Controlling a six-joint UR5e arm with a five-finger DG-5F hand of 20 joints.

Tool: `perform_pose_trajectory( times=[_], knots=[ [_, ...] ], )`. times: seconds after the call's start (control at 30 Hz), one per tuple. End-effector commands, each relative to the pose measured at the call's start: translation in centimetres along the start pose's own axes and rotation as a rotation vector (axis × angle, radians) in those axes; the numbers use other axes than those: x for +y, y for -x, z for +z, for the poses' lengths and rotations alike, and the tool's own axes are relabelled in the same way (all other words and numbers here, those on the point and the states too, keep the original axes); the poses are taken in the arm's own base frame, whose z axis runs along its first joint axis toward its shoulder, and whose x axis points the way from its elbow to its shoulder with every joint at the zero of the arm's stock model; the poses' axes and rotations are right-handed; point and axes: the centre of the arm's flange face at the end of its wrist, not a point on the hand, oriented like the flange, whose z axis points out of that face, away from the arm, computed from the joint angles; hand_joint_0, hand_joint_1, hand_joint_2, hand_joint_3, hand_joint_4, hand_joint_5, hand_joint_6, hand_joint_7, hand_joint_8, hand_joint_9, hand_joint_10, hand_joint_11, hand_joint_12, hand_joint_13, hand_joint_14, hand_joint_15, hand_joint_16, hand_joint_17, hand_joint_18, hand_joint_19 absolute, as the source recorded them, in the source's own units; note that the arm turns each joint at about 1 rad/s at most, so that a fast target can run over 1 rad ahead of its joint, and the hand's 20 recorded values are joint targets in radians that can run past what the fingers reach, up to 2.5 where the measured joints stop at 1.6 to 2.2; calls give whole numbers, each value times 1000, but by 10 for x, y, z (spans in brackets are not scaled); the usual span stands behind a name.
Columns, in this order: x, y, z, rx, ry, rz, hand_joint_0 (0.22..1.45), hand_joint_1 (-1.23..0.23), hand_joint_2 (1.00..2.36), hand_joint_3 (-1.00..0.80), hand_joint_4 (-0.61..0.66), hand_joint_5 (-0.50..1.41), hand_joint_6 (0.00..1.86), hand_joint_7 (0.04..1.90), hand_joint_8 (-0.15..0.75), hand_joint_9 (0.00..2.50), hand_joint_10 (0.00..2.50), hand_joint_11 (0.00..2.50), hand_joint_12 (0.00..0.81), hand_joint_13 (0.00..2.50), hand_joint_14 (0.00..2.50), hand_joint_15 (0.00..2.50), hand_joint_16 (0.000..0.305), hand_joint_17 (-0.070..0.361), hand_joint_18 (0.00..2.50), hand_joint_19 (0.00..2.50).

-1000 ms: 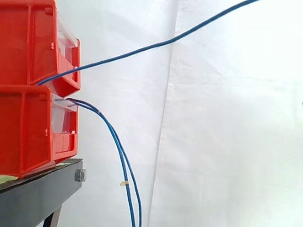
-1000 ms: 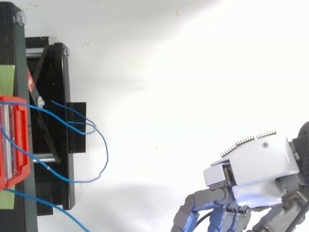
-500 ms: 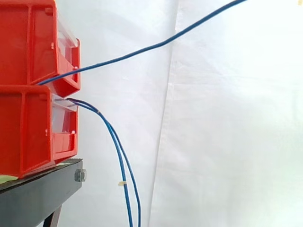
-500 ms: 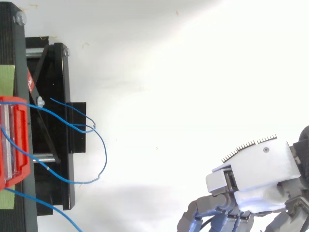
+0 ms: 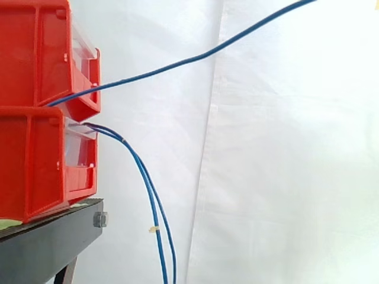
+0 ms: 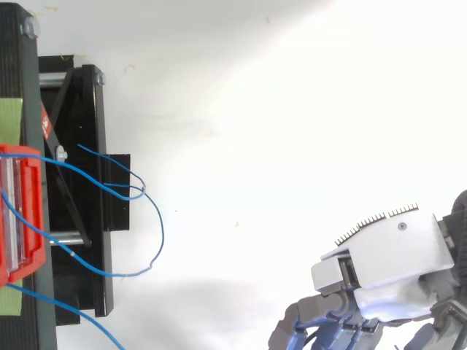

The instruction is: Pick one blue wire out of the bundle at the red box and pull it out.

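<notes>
Since a second ago, the robot hand has slid a little toward 5 o'clock in the top view, and the loose wire loops by the stand have barely stirred. We see the robot hand low at 4 o'clock there, cut by the bottom edge, and we cannot tell whether it grips anything.

From the side, we find two bins stacked at 9 o'clock on the black stand. One blue wire leaves the seam between the upper red bin and the lower red bin and runs in a stretched line toward 1 o'clock, off the top edge. Two more blue wires come out of the lower red bin's front and hang side by side toward 6 o'clock, with a small pale tag on them. Behind it all we see the white curtain.
</notes>
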Motion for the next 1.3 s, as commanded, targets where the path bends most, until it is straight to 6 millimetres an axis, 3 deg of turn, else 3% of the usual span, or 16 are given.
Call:
perform_pose_trajectory(
  times=[0.0,0.37,0.8,1.27],
  knots=[
    [0,0,0,0,0,1,662,-971,1001,-481,187,-228,862,711,289,528,5,217,413,687,9,294,52,117,719,240],
    [0,0,0,1,1,6,481,-904,1000,-500,211,-186,873,746,342,564,2,239,446,655,10,305,59,134,693,278],
    [-2,-4,0,38,-27,117,555,-910,1000,-500,180,-176,904,850,332,584,4,238,427,655,9,304,55,123,671,297],
    [-7,-11,-1,103,-86,255,519,-877,1000,-500,193,-176,909,823,340,586,3,240,435,664,9,308,56,127,683,308]
  ],
)
